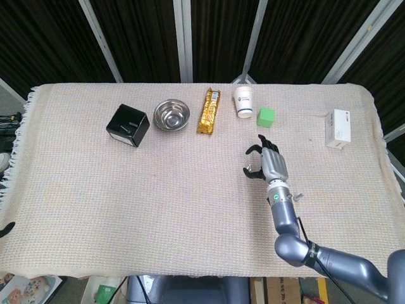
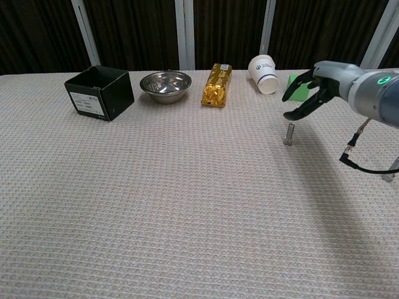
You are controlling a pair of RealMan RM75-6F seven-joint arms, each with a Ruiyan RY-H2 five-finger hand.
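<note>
On the counter (image 1: 95, 190) — one black box (image 1: 128, 125), one steel bowl (image 1: 172, 114), one gold foil packet (image 1: 209, 111), one paper cup (image 1: 243, 101), one green cube (image 1: 266, 116), one white carton (image 1: 338, 128) and one small metal bolt (image 2: 288, 133) standing upright, plus a second small metal piece — eight things
</note>
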